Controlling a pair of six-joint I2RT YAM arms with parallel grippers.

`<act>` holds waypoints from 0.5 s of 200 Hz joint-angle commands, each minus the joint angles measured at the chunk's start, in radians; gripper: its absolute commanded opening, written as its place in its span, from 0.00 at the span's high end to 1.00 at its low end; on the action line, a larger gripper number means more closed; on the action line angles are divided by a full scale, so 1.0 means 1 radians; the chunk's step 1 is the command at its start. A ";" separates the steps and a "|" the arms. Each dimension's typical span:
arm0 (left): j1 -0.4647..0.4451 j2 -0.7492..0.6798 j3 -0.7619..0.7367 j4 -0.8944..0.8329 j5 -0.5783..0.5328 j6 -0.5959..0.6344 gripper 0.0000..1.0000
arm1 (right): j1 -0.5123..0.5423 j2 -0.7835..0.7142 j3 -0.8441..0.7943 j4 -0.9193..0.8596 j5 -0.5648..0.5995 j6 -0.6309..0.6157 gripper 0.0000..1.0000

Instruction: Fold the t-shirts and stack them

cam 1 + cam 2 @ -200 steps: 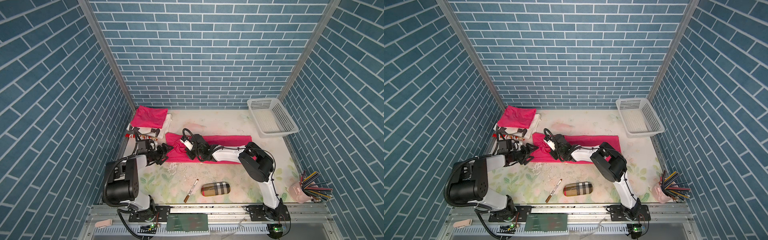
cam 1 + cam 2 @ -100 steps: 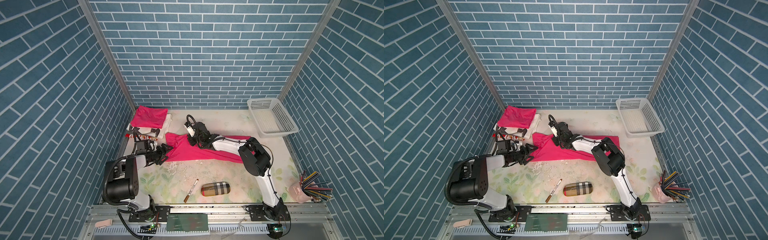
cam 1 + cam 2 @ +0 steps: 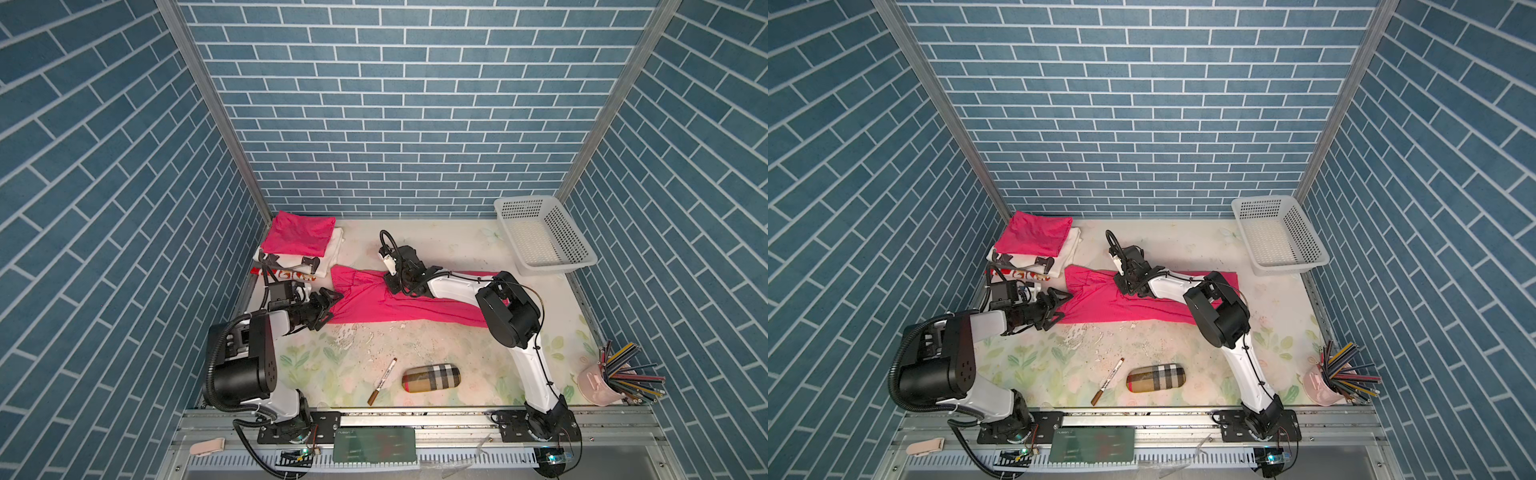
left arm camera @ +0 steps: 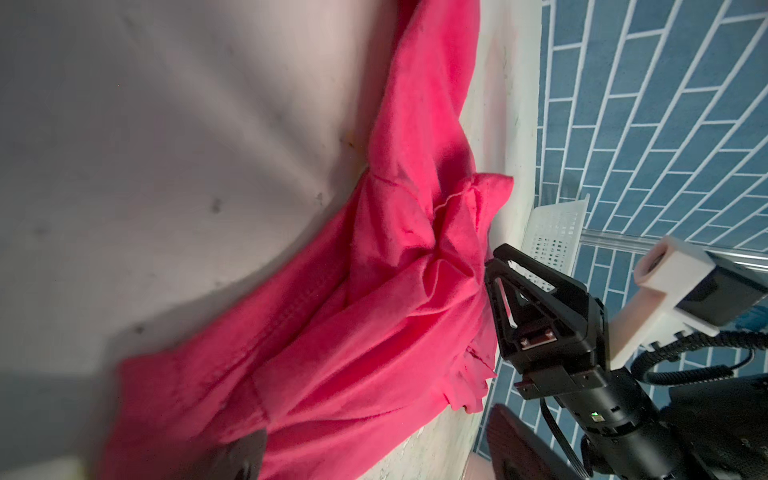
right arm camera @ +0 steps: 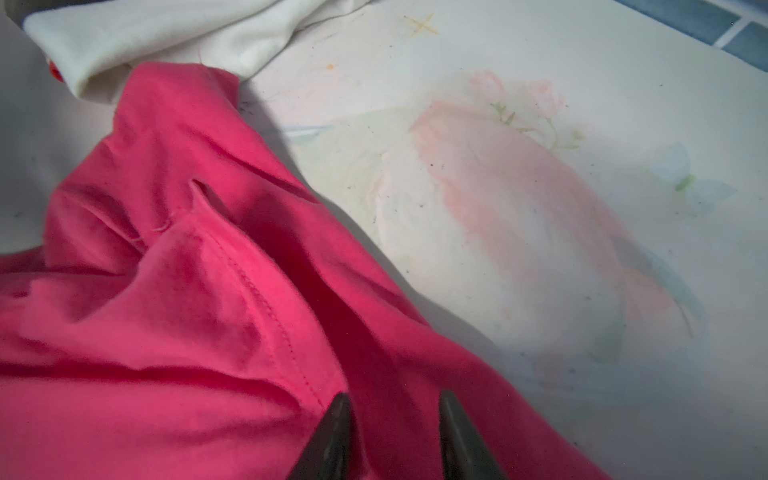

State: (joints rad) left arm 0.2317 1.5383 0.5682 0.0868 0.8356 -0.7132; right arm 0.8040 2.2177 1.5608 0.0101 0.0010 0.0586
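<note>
Under the right hand the loose shirt lies as a long band on the bench, bunched and creased at this end. Fingertips are parted and just over the cloth, with no fold pinched between them that I can see, so I read the hand as open. It sits by the stitched hem, probably the edge it means to work on for the next fold.

Left hand is spread wide and holds nothing. The shirt's corner is at its tips; touching or just short, I cannot tell. It looks placed to take that corner so both ends can move together.

Just beyond the left hand is the folded shirt on top of white cloths, likely the stack to build on. The loose shirt's bunched end reaches the corner of the white cloths, so a careless pull may drag them.

Behind the right hand its own arm crosses over the shirt's middle. This is the main obstruction to folding across.

Well clear of both hands are the basket, case, marker and pencil cup. None is in the way.
</note>
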 commanded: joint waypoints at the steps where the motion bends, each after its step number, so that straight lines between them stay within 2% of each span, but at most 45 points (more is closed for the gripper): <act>1: 0.050 -0.007 -0.007 -0.129 -0.151 0.057 0.14 | -0.008 -0.119 -0.034 -0.058 0.023 0.016 0.52; 7: 0.053 -0.011 0.001 -0.146 -0.156 0.069 0.14 | -0.008 -0.151 -0.054 -0.064 0.028 0.023 0.50; 11: 0.055 -0.012 0.008 -0.159 -0.161 0.076 0.14 | -0.009 -0.176 -0.069 -0.067 0.030 0.032 0.45; 21: 0.056 -0.020 0.022 -0.183 -0.173 0.093 0.14 | -0.014 -0.241 -0.123 -0.066 0.029 0.059 0.43; 25: 0.057 -0.025 0.028 -0.189 -0.176 0.097 0.14 | -0.018 -0.270 -0.147 -0.064 0.030 0.073 0.37; 34: 0.057 -0.040 0.040 -0.206 -0.182 0.107 0.14 | -0.028 -0.336 -0.210 -0.059 0.028 0.105 0.35; 38: 0.055 -0.049 0.046 -0.213 -0.183 0.111 0.14 | -0.035 -0.367 -0.240 -0.058 0.031 0.121 0.29; 49: 0.048 -0.080 0.066 -0.236 -0.193 0.125 0.14 | -0.060 -0.445 -0.326 -0.063 0.038 0.166 0.27; 54: 0.041 -0.094 0.079 -0.253 -0.202 0.134 0.14 | -0.075 -0.479 -0.364 -0.073 0.045 0.186 0.22; 73: -0.010 -0.153 0.129 -0.319 -0.262 0.168 0.14 | -0.137 -0.603 -0.501 -0.123 0.074 0.247 0.21; 100: -0.150 -0.212 0.194 -0.403 -0.398 0.198 0.14 | -0.286 -0.780 -0.694 -0.197 0.087 0.350 0.17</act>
State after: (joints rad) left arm 0.1856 1.3781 0.6991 -0.2008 0.5873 -0.5777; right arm 0.6243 1.5417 1.0080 -0.0654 0.0502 0.2665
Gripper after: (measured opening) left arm 0.857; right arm 0.824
